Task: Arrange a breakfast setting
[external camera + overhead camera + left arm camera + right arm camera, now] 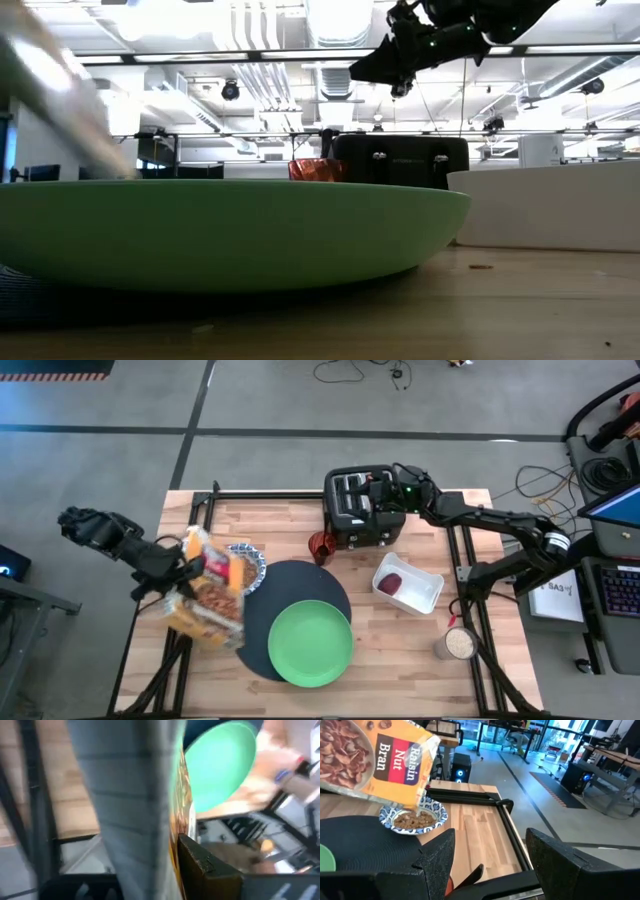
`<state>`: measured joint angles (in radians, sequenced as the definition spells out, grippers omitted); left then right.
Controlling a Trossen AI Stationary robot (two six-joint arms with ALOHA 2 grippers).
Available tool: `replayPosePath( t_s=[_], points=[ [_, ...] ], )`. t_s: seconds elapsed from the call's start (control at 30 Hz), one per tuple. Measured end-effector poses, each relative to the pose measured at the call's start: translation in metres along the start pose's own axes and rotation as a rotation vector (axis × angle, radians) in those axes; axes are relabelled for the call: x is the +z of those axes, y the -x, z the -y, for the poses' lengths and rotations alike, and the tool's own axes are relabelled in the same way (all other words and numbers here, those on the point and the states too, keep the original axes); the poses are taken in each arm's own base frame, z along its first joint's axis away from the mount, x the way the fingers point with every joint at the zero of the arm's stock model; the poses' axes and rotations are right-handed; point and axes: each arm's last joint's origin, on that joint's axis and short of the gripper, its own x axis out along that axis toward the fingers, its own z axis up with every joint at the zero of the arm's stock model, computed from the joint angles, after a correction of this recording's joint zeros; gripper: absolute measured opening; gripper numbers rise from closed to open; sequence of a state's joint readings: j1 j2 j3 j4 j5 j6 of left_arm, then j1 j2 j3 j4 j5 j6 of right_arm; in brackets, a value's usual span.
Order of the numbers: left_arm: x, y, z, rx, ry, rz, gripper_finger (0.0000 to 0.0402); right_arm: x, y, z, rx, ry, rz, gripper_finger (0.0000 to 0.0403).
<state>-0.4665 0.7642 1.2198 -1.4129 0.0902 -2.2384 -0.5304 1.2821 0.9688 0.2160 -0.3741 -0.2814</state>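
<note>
Just beyond our left gripper (185, 575), which clamps a tilted Raisin Nut Bran cereal box (208, 600), sits the small patterned bowl (248, 565) with brown cereal in it, under the box's mouth. Past the bowl lie the black mat (300, 595) and the green plate (310, 643) on it. Our right gripper (378, 495) hovers over the toaster (355, 510), fingers spread wide.

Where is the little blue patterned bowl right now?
In the high view the bowl sits on the table's left half, at the upper-left edge of the black mat, under the tilted cereal box that the left gripper holds.
</note>
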Motion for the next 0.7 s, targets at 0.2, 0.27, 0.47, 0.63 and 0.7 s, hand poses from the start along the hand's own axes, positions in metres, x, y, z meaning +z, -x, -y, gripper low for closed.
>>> replayPosePath(
  t_s=[0.2, 0.27, 0.47, 0.63, 0.7],
  points=[
    [0.0006, 0.0007, -0.002, 0.02, 0.013, -0.014, 0.0, -0.0027, -0.0036, 0.0008, 0.003, -0.001, -0.01, 0.0233],
    [-0.0014, 0.0014, 0.0007, 0.005, 0.019, -0.023, 0.0, -0.0028, -0.0037, 0.0008, 0.003, 0.0, -0.011, 0.0233],
    [0.0001, 0.0005, -0.001, 0.024, 0.026, -0.009, 0.0, -0.0034, -0.0037, 0.0007, 0.005, 0.002, -0.016, 0.0233],
    [-0.0033, 0.0008, 0.0027, -0.001, -0.048, -0.037, 0.0, -0.0036, -0.0037, 0.0006, 0.005, 0.004, -0.018, 0.0233],
    [-0.0021, 0.0019, 0.0001, 0.031, -0.026, -0.039, 0.0, -0.0035, -0.0037, 0.0006, 0.005, 0.01, -0.018, 0.0233]
  ],
)
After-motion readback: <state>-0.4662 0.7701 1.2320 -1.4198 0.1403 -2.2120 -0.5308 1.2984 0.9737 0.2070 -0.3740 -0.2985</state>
